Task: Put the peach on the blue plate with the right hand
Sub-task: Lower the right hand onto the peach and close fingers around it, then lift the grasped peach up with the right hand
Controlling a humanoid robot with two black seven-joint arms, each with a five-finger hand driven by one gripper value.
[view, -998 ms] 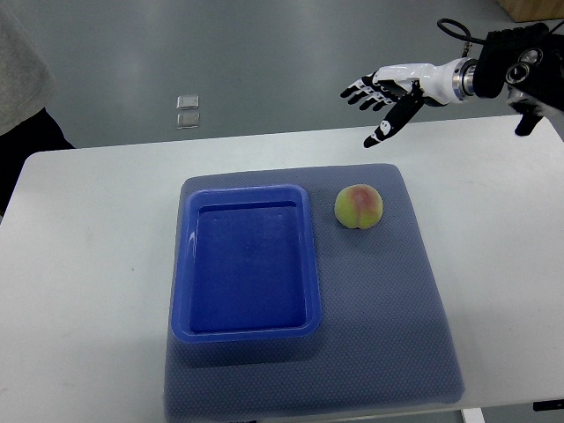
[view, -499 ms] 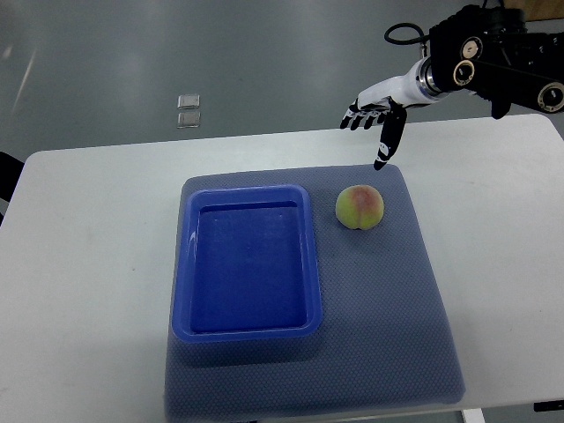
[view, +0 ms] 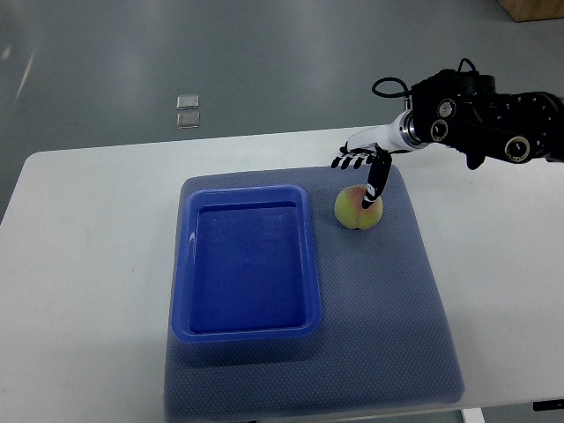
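You were looking down at a white table (view: 88, 264) that filled most of the frame. A grey-blue mat (view: 388, 326) covered its centre. On the left half of that mat sat the blue plate (view: 247, 333), a rectangular tray with raised walls and nothing inside it. Just right of the plate's upper right corner, the peach (view: 354, 211) rested on the mat, apart from the plate. The right hand (view: 363, 167) reached in from the upper right of the frame, directly above the peach. Its fingers (view: 345, 161) were spread and loose, grasping nothing, and its dark-tipped thumb pointed down and overlapped the peach's top.
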